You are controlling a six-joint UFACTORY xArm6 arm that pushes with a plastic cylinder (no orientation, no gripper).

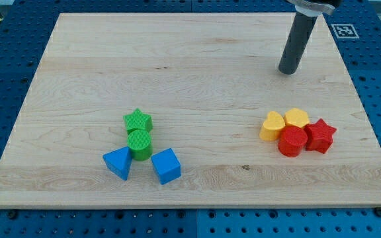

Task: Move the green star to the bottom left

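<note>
The green star lies left of the board's middle, in the lower half. It touches a green cylinder just below it. A blue triangle and a blue cube sit below the cylinder on either side. My tip rests on the board at the upper right, far from the green star and above the red and yellow group.
At the right sit a yellow heart, a yellow block, a red cylinder and a red star, bunched together. The wooden board lies on a blue pegboard table.
</note>
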